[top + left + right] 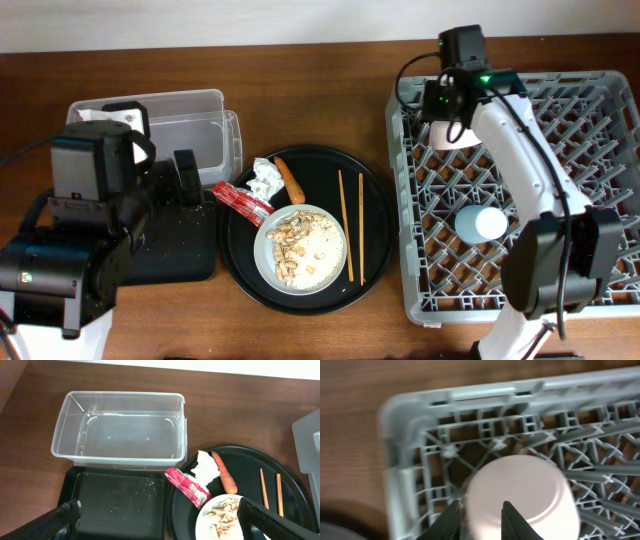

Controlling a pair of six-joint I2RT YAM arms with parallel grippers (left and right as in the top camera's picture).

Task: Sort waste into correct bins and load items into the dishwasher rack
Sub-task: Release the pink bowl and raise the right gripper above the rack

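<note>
The left claw [160, 509] hung spread wide above the black tray [115, 505], the clear tub [120, 425] beyond it. Farther off, the right claw [481, 515] straddled the upturned white bowl [530, 490] in the rack [410, 435] corner; I couldn't tell whether it pinched.

No lettering, brand, label or number is legible anywhere: the markings on the red foil wrapper [187, 489] are too small and blurred to read, while the clear plastic tub [125, 394] and dishwasher rack [398, 220] show no readable marks.
</note>
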